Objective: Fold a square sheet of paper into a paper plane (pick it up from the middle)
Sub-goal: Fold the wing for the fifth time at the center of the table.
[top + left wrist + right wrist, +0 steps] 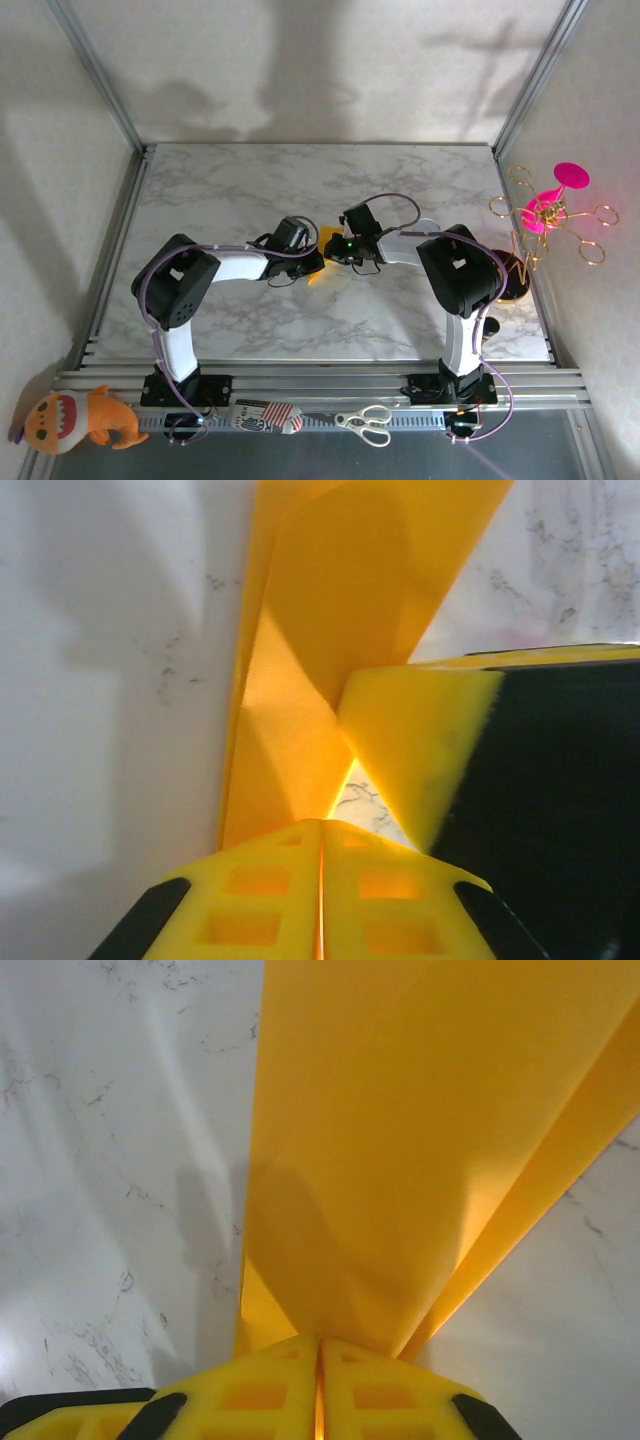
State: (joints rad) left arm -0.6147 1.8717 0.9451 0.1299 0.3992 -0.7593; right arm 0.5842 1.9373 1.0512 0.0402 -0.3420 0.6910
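Marble table [110,1110]; left gripper [322,830], right gripper [318,1345] pinch frame-cropped paper [400,1140].

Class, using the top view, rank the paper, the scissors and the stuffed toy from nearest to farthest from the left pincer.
1. Paper, clamped in the left pincer, in the middle.
2. Scissors, near edge, right of centre.
3. Stuffed toy, near-left corner.

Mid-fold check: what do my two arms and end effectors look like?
Both the left arm and right arm have white links, bulky black joint housings and purple cables looped along them. A small green light glows on the right arm's wrist. The left end effector and right end effector have yellow fingers moulded with square recesses, on black bodies.
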